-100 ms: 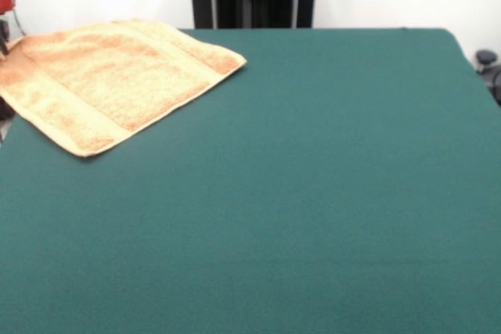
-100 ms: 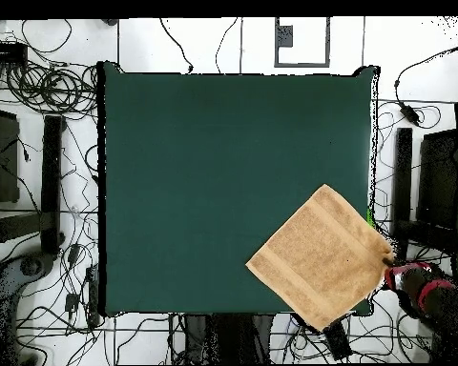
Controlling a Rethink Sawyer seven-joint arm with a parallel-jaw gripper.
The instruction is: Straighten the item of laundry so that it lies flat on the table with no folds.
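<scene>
1. Because the large rectangular table (image 2: 204,172) with its dark green felt-like top is far bigger than anything on it, most of its surface lies open in both views, out to the straight edges and rounded corners.
2. The small orange-tan terry towel (image 2: 322,255), roughly square, lies turned like a diamond at one table corner; in the overhead view two of its corners reach over the table's edges.
3. Its nubby pile looks flat, with smoother woven bands (image 1: 184,51) running near two opposite edges.
4. My red and black gripper (image 2: 397,274) sits off the table, touching the towel's overhanging corner; it is closed.
</scene>
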